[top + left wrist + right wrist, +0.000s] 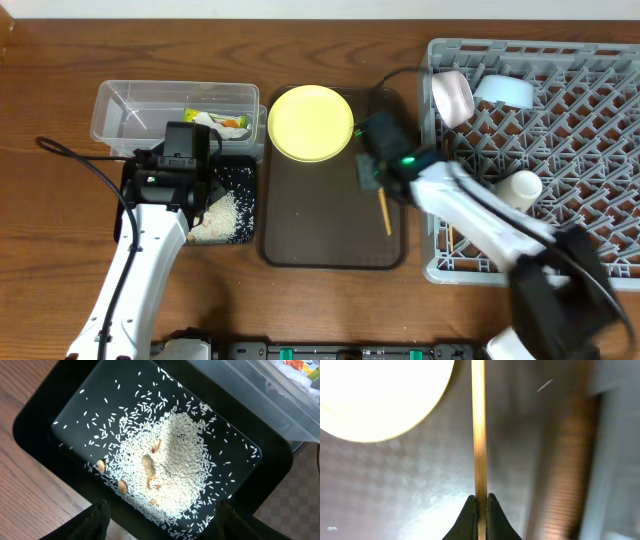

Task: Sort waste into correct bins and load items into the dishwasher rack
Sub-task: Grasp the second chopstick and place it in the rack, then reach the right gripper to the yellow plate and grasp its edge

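Note:
My left gripper (190,160) (160,522) is open and empty, hovering over the shallow black tray (245,175) (45,405). The tray holds a pile of white rice (222,215) (175,455) with a few tan scraps. The clear tub (120,105) (260,395) behind it holds the snack wrapper (228,122). My right gripper (376,178) (480,502) is shut on a wooden chopstick (384,212) (478,425) over the brown serving tray (320,230), beside the yellow plate (311,122) (380,395). The grey rack (590,150) holds a white bowl (452,95), a light blue bowl (505,90) and a white cup (520,188).
The yellow plate rests on the far end of the brown serving tray. A second chopstick (450,240) lies in the rack's near left corner. My right arm (500,235) reaches across the rack's left side. A black cable (80,165) trails left of the black tray.

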Robot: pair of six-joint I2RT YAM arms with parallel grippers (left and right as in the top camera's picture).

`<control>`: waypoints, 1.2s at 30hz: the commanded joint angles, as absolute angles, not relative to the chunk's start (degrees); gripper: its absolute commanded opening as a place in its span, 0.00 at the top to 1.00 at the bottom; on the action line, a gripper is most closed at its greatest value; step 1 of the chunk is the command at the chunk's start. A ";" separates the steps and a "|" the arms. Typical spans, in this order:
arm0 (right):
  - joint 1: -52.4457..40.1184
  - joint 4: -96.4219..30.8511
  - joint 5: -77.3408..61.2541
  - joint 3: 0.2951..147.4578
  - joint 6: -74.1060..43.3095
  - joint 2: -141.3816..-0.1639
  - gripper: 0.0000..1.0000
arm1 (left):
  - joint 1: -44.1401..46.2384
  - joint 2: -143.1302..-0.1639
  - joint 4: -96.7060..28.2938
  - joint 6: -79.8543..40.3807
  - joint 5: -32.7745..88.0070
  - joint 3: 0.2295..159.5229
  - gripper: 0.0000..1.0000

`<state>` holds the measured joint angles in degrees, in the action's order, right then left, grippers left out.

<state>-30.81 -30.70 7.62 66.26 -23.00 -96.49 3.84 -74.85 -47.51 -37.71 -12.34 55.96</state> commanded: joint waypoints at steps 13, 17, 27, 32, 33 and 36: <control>-14.63 -43.79 8.58 66.52 -18.96 -87.53 0.99 | 3.60 -74.91 -47.27 -38.46 -12.47 55.72 0.29; -13.76 -43.90 8.58 66.52 -18.33 -90.04 0.98 | 3.60 -74.91 -47.27 -38.44 -12.47 55.72 0.29; -13.82 -35.59 6.94 66.74 -16.88 -89.23 0.66 | 3.60 -74.91 -47.27 -38.44 -12.47 55.72 0.29; -14.94 -23.22 -4.58 66.74 -12.99 -86.96 0.61 | 3.60 -74.91 -47.18 -38.46 -12.47 55.72 0.29; -15.40 -21.34 -5.89 66.74 -13.02 -87.07 0.59 | 3.60 -74.91 -47.18 -38.46 -12.47 55.72 0.29; -17.43 -17.76 -6.68 66.74 -13.04 -88.18 0.56 | 3.60 -74.91 -47.05 -38.46 -12.47 55.72 0.29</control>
<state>-15.53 -18.72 -2.26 66.41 -14.59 -88.09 3.84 -74.85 -47.00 -37.71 -12.27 55.96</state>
